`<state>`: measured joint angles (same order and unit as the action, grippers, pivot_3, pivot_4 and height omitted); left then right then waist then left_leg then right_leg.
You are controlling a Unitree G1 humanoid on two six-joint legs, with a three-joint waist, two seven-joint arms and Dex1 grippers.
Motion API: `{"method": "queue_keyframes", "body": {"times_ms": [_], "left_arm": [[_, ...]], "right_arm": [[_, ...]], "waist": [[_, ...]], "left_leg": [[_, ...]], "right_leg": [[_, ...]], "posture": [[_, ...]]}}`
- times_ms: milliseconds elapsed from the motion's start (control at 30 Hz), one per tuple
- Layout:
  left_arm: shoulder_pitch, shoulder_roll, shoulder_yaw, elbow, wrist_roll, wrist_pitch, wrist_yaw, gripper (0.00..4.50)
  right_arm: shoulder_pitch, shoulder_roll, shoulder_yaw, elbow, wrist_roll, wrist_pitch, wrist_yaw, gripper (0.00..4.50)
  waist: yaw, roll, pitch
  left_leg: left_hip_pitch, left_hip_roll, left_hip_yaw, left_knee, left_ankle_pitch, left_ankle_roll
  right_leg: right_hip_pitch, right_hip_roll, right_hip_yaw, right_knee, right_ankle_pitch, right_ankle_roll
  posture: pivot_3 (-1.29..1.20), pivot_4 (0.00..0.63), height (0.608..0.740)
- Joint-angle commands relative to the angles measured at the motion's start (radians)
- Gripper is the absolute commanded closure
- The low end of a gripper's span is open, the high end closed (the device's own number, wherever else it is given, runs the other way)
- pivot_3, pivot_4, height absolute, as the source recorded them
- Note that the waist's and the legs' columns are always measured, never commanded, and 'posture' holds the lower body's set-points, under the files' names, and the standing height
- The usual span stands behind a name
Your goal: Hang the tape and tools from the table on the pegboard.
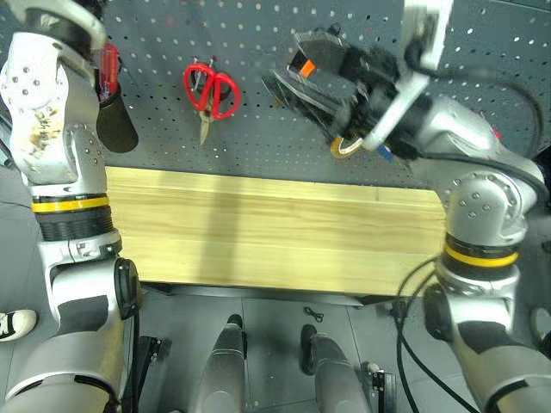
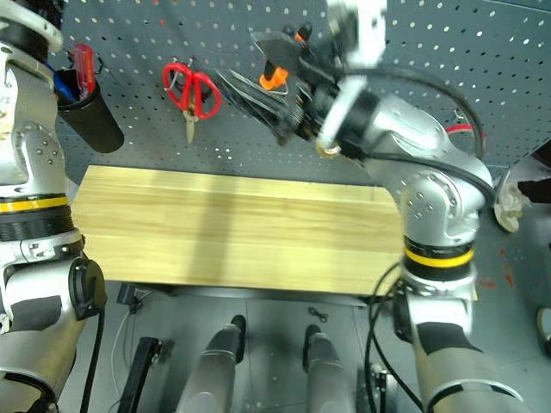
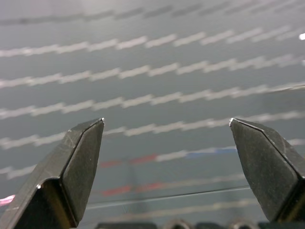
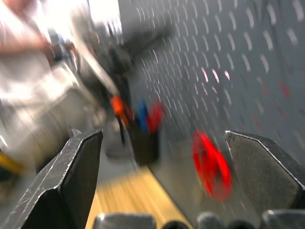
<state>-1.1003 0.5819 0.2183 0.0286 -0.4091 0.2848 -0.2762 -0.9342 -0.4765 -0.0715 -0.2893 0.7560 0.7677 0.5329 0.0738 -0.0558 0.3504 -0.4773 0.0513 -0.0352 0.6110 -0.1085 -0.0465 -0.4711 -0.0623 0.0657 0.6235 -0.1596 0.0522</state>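
Left eye view looks down on the table (image 1: 258, 232), whose yellow plank top lies bare of tools, so by my reading the task is at or close to its end. On the pegboard (image 1: 258, 138) behind it, the red-handled scissors (image 1: 209, 90) hang from a hook, left of centre. Further right, partly behind the right arm, the pliers (image 2: 274, 76) show an orange-and-black handle against the panel, and the yellowish tape (image 1: 347, 147) sits just below them by the wrist; whether either hangs properly on a hook I cannot tell. A black cup (image 2: 89, 116) at the far left of the board holds a red and a blue handle; the blue one may be the screwdriver, though that is uncertain. The left gripper (image 3: 167, 138) faces the perforated panel with its fingers spread wide and nothing between them. The right gripper (image 4: 164, 152) likewise stands wide open and empty, looking along the board toward the scissors and the cup.
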Motion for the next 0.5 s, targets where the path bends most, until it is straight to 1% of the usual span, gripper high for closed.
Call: {"method": "queue_keyframes", "body": {"times_ms": [33, 133, 167, 200, 267, 333, 400, 467, 500], "left_arm": [[0.109, 0.006, -0.06, -0.237, -0.172, 0.259, -0.085, 0.03], [0.236, 0.003, -0.1, -0.366, -0.249, 0.433, -0.076, 0.03], [0.282, 0.013, -0.127, -0.408, -0.268, 0.485, -0.086, 0.03], [0.362, 0.031, -0.168, -0.459, -0.282, 0.533, -0.103, 0.03], [0.512, 0.067, -0.233, -0.537, -0.254, 0.55, -0.138, 0.03], [0.63, 0.093, -0.299, -0.551, -0.2, 0.541, -0.155, 0.03], [0.7, 0.11, -0.369, -0.516, -0.126, 0.509, -0.171, 0.03], [0.74, 0.103, -0.42, -0.46, -0.073, 0.459, -0.205, 0.03], [0.75, 0.096, -0.435, -0.43, -0.049, 0.433, -0.219, 0.03]], "right_arm": [[0.044, -0.049, -0.034, -0.072, -0.009, -0.028, 0.034, 0.0], [0.113, -0.086, -0.034, -0.115, -0.015, -0.001, 0.024, 0.0], [0.14, -0.098, -0.031, -0.135, -0.016, 0.008, 0.02, 0.0], [0.188, -0.11, -0.033, -0.167, -0.011, 0.037, 0.001, 0.0], [0.282, -0.128, -0.029, -0.229, -0.013, 0.063, -0.03, 0.0], [0.386, -0.15, -0.004, -0.277, -0.058, 0.083, -0.071, 0.0], [0.479, -0.159, 0.02, -0.296, -0.111, 0.084, -0.109, 0.0], [0.572, -0.162, 0.034, -0.289, -0.175, 0.057, -0.138, 0.0], [0.611, -0.16, 0.035, -0.28, -0.206, 0.042, -0.151, 0.0]], "waist": [[-0.008, 0.001, -0.003], [-0.026, 0.001, -0.006], [-0.027, 0.001, -0.006], [-0.035, 0.001, -0.009], [-0.045, 0.002, -0.012], [-0.05, 0.003, -0.023], [-0.051, 0.003, -0.026], [-0.048, 0.003, -0.026], [-0.046, 0.003, -0.026]], "left_leg": [[0.001, 0.0, 0.0, 0.0, 0.0, 0.0], [0.004, 0.0, 0.0, 0.001, 0.0, 0.0], [0.004, 0.001, 0.0, 0.001, 0.0, 0.0], [0.004, 0.001, 0.0, 0.001, 0.0, 0.0], [0.005, 0.001, -0.001, 0.003, 0.001, 0.0], [0.005, 0.001, 0.0, 0.002, 0.001, 0.0], [0.005, 0.0, 0.0, 0.002, 0.001, 0.001], [0.005, 0.0, 0.0, 0.003, 0.001, 0.001], [0.005, 0.0, 0.0, 0.003, 0.003, 0.003]], "right_leg": [[0.0, 0.0, 0.0, 0.001, 0.0, 0.0], [0.0, 0.0, 0.0, 0.001, 0.0, 0.0], [0.0, 0.001, 0.0, 0.001, 0.0, -0.001], [0.0, 0.001, 0.001, 0.001, 0.0, -0.001], [0.0, 0.001, 0.001, 0.002, 0.0, -0.001], [0.0, 0.001, 0.002, 0.002, -0.001, -0.001], [0.0, 0.001, 0.002, 0.001, -0.001, -0.001], [0.0, 0.001, 0.002, 0.001, -0.007, 0.005], [0.0, 0.001, 0.002, 0.001, -0.007, 0.004]], "posture": [[0.19, 0.255, 0.74], [0.18, 0.243, 0.74], [0.17, 0.241, 0.74], [0.16, 0.241, 0.74], [0.14, 0.24, 0.74], [0.13, 0.249, 0.74], [0.12, 0.272, 0.74], [0.11, 0.28, 0.74], [0.11, 0.28, 0.74]]}}
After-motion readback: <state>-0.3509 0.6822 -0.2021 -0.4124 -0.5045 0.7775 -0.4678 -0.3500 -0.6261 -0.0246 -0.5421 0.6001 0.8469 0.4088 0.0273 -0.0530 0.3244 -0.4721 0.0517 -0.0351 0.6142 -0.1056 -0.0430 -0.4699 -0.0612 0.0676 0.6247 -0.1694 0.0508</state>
